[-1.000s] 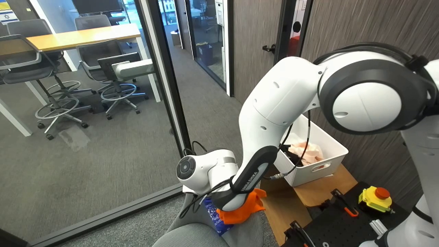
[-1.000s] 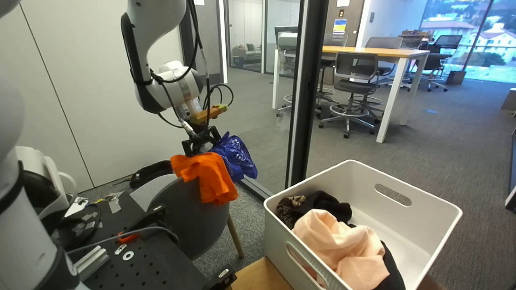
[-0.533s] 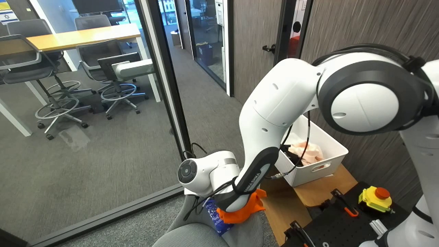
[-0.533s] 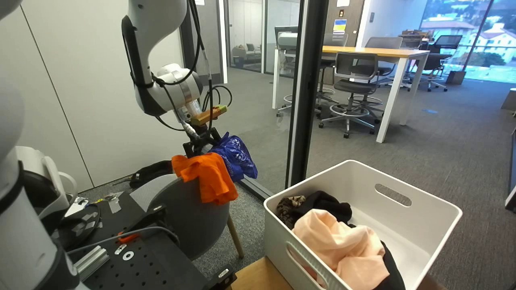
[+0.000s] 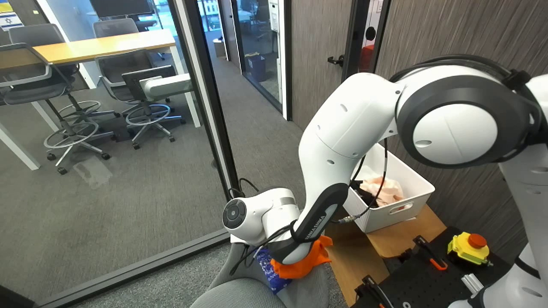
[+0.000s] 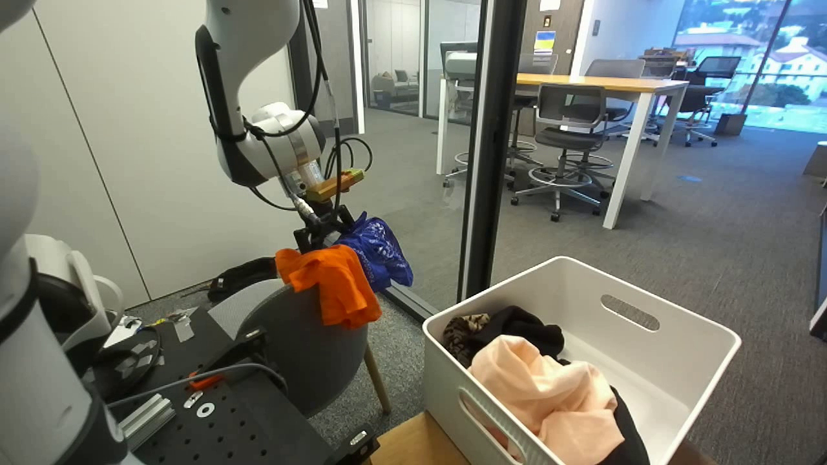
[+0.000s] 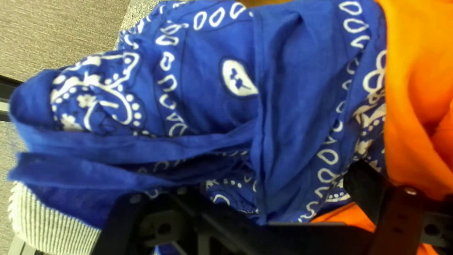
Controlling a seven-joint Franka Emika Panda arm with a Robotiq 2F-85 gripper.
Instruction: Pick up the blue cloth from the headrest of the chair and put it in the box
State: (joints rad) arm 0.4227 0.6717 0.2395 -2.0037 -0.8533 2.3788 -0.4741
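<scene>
Note white arm [image 5: 327,124] bent over grey chair [image 6: 310,352]. Find white box [image 6: 585,310] nearby, with peach cloth [image 6: 549,394] inside. Locate blue cloth [image 6: 376,250] on chair back, touching orange cloth [image 6: 337,283]. Read gripper [image 7: 270,182] as spread wide, with blue folds between jaws; can see folds clearly in bright wrist view.

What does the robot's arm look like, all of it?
The Panda arm is white and rounded, with dark grey rings, EMIKA lettering and black cables. An orange-and-yellow block sits near the black end effector, which has two fingers.
</scene>
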